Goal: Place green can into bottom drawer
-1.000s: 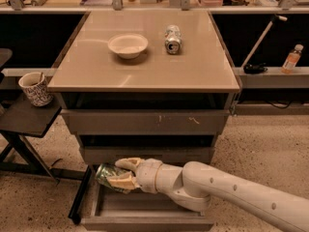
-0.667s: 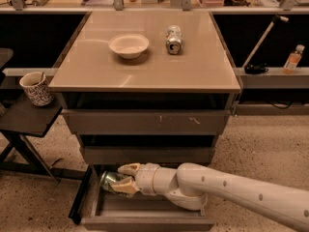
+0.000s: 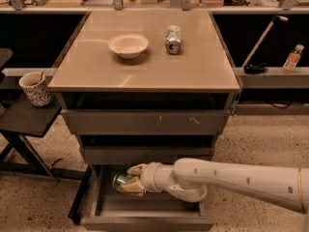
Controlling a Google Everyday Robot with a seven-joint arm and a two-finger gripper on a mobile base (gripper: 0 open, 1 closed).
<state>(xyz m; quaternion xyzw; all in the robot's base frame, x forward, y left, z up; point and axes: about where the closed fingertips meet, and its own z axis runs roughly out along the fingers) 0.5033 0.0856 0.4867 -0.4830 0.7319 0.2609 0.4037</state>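
Low in the frame, your gripper [image 3: 131, 180] is clamped around the green can [image 3: 119, 181], which lies sideways over the open bottom drawer [image 3: 145, 222] near its left wall. Bare tray shows toward the front edge.

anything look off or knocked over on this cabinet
Only the silver can, lying on its side on the cabinet top beside the bowl. No spill shows. The gripper holds the green can over the open bottom drawer.
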